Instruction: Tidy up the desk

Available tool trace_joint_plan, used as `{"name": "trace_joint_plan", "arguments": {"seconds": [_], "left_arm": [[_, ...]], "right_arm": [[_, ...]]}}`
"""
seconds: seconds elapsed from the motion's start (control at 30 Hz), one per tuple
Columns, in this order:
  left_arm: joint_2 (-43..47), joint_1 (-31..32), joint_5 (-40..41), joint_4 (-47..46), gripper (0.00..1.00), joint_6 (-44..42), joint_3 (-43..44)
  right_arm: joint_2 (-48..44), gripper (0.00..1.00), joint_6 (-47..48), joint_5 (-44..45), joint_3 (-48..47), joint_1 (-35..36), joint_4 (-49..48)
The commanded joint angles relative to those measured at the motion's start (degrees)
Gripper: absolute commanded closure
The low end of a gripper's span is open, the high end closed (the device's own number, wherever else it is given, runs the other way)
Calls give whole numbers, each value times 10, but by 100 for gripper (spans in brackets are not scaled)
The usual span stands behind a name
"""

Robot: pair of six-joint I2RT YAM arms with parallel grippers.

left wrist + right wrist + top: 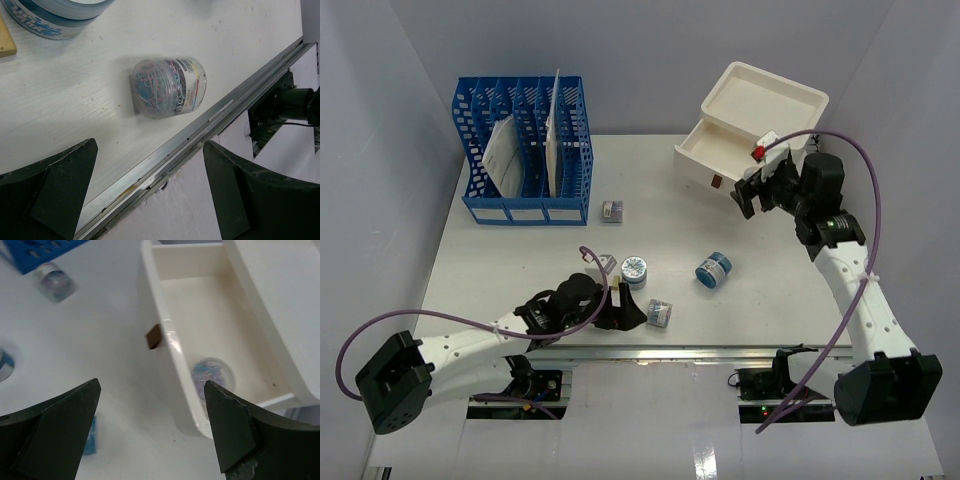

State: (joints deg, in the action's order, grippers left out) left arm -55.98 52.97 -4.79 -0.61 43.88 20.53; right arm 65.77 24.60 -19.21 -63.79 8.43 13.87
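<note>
The desk (520, 250) is a white tabletop with a metal rail (200, 135) along its near edge. My left gripper (632, 312) hangs open low over that edge, nothing between its fingers (60, 185). A clear jar of coloured paper clips (169, 87) lies on its side just beyond it. My right gripper (752, 195) is open above the front of the pulled-out white drawer (200, 325). A second clip jar (212, 375) stands inside that drawer, below the right finger.
A blue file rack (525, 150) with papers stands at the back left. The white drawer box (765, 100) is at the back right. Two blue tubs, a small jar (613, 210) and another small item (605, 263) lie mid-desk.
</note>
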Motion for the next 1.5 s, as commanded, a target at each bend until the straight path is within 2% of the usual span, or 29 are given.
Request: {"name": "trace_joint_plan", "arguments": {"seconds": [0.0,0.17,0.27,0.33,0.5,0.6,0.67,0.73,0.8,0.87,0.97,1.07,1.13,1.23,1.27,1.33,1.47], "left_arm": [[-73,49,67,-1,2,-21,59],[-182,105,146,54,2,-26,142],[-242,124,189,111,2,-23,215],[-311,133,218,153,2,-23,266],[-377,156,265,198,5,-26,324],[-392,162,287,214,19,-25,344],[-394,164,296,220,35,-27,356],[-390,167,302,226,43,-30,365],[-380,169,305,230,46,-34,371],[-363,169,307,230,54,-42,385],[-338,164,306,220,55,-61,414],[-308,117,251,177,55,-86,442],[-299,53,195,135,62,-103,459],[-339,1,145,131,64,-153,555],[-359,-7,140,137,64,-171,629],[-404,-19,127,142,64,-201,724],[-559,-46,108,162,65,-271,953]], "right_arm": [[-77,9,47,-234,72,1,38],[-136,9,54,-244,194,0,20],[-159,9,60,-248,222,-4,17],[-180,10,62,-250,239,-8,18],[-194,10,62,-264,257,-24,17],[-201,10,58,-277,261,-33,17],[-210,10,55,-286,263,-40,16],[-218,10,53,-294,266,-47,16],[-225,10,50,-300,268,-54,17],[-231,10,48,-302,270,-60,17],[-232,10,48,-294,270,-70,17],[-235,10,42,-273,268,-93,15],[-237,10,37,-272,269,-111,16],[-236,10,40,-280,272,-116,17],[-234,10,40,-281,272,-117,17],[-231,10,40,-285,272,-117,18],[-231,10,40,-286,272,-118,17]]}}
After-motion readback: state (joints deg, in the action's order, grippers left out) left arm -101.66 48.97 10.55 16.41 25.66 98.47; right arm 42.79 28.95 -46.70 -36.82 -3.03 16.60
